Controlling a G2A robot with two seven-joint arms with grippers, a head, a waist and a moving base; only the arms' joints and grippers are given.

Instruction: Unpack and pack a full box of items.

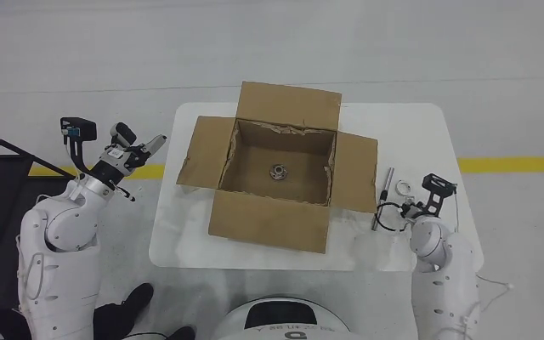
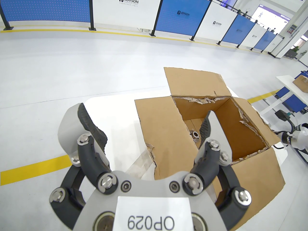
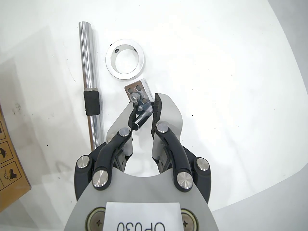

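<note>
Lengthwise along box [image 1: 268,223], rod [image 3: 87,61]; bracket [image 3: 139,94] in right gripper [image 3: 144,105]

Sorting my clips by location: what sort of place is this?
Probably a factory or robot test hall: blue and white partition panels fence a pale floor, a yellow line crosses it, and a cardboard box sits open on a white work table.

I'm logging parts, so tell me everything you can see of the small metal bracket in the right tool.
The bracket is a small silvery metal plate with round holes, a socket-head screw and a stubby dark-ended pin. The right tool is shut on it. It sits close to the ring, near the rod, over the white table.
</note>
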